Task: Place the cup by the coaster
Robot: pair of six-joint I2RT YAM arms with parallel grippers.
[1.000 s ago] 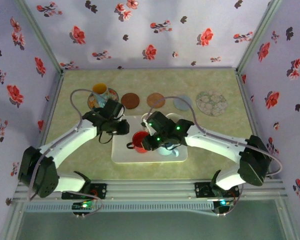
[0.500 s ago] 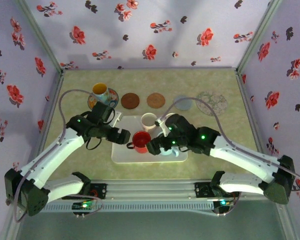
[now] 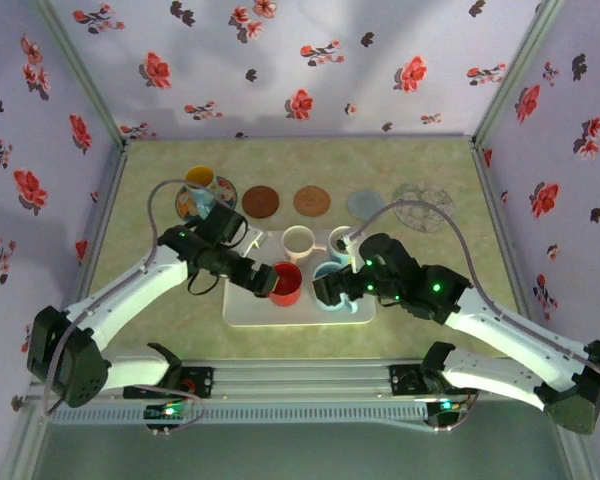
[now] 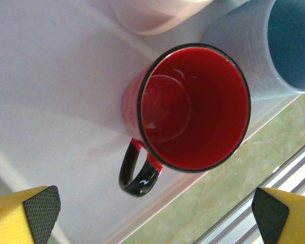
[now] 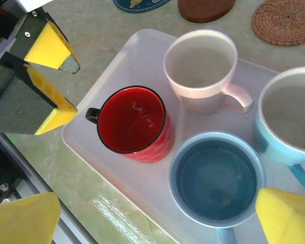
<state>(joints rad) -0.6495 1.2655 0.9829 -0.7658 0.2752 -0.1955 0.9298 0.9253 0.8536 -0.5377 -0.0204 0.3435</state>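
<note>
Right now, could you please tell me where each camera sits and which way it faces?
Top external: above and behind, looking down on the green table; left arm and right arm show.
Left wrist: on the left arm, facing down into the red ceramic mug; own yellow fingertips at bottom corners.
Right wrist: on the right arm, angled down over the white plastic tray; own yellow fingertips low.
Shared: both wrist views hold that mug.

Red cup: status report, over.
Left gripper and right gripper open, holding nothing. Red cup upright on tray, handle toward left gripper. Blue cup and pink cup close beside it.
</note>
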